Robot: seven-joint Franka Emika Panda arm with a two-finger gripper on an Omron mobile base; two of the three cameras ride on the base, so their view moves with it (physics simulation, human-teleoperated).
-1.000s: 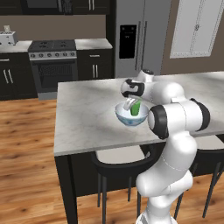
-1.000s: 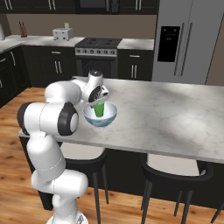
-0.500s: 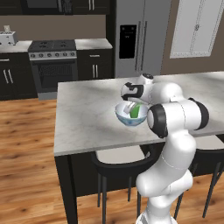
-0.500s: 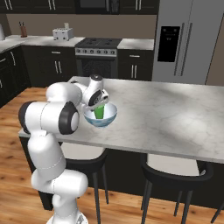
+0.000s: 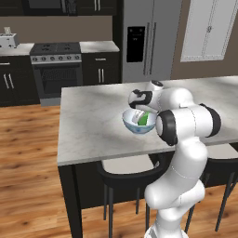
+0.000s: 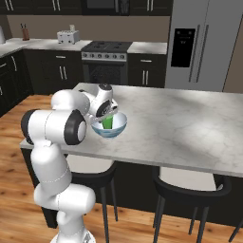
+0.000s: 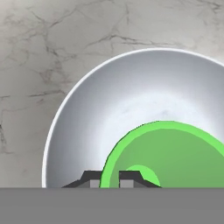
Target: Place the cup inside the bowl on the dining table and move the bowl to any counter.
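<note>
Marble dining table (image 5: 93, 125) bears bowl (image 5: 132, 124), seemingly near dark cabinets (image 5: 100, 69).

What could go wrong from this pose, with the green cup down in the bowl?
1. The gripper is shut on the rim of the small green tumbler cup, inside the deep white bowl. Lifting without letting go could pull the cup back out.
2. The cup leans in the bowl; on release it may tip or roll.
3. The bowl sits near the edge of the marble dining table; a nudge could slide it.
</note>
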